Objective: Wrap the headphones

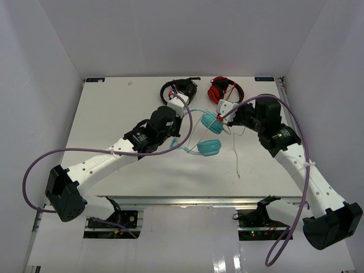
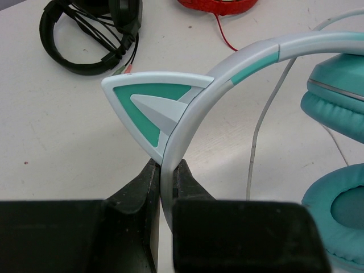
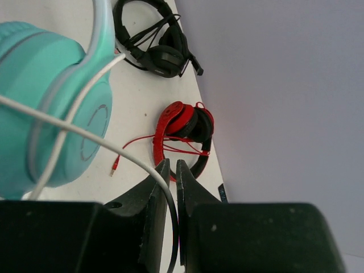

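The teal headphones [image 1: 209, 135] hang above mid-table, one ear cup [image 1: 210, 122] behind the other [image 1: 209, 148]. My left gripper [image 2: 166, 166] is shut on the pale headband [image 2: 193, 119], just below its cat-ear point [image 2: 151, 105]. In the top view this left gripper [image 1: 187, 111] sits left of the cups. My right gripper [image 3: 172, 165] is beside an ear cup [image 3: 34, 102]. The thin white cable [image 3: 74, 129] runs between its jaws, which are almost together. From above, the right gripper [image 1: 224, 116] is right of the cups, and the cable [image 1: 236, 153] trails toward the near edge.
Black headphones [image 1: 179, 88] and red headphones [image 1: 224, 90] with a red cord [image 3: 136, 142] lie at the table's [image 1: 114, 102] far edge, close behind both grippers. White walls enclose the table on three sides.
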Motion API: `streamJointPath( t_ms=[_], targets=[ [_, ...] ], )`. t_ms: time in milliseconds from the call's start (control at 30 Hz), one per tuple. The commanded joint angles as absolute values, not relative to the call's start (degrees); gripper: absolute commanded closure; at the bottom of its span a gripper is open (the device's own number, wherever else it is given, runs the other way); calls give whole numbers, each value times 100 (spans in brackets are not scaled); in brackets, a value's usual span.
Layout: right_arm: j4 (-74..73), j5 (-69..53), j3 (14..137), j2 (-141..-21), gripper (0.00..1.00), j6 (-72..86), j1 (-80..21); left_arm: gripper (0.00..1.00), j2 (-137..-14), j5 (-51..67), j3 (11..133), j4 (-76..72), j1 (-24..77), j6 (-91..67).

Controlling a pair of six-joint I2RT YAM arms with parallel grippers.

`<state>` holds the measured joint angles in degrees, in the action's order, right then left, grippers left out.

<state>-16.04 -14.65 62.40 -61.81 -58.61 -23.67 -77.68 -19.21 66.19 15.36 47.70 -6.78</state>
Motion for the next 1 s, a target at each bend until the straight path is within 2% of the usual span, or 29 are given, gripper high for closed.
streamJointPath(
  t_ms=[0, 367, 967],
  targets=[
    [-1312, -2181, 6314, -6351, 84, -5207, -2134, 100, -7275, -1574, 6597, 1028, 4764, -604],
    [-1529, -3812, 6548, -6757, 84, -4205, -1922, 100, -6999, -1322, 6513, 931, 4766, -646],
    [-1312, -4609, 6485, -7213, 85, -3306, -1915, 100, -6990, -713, 6810, 773, 4764, -988]
  ],
)
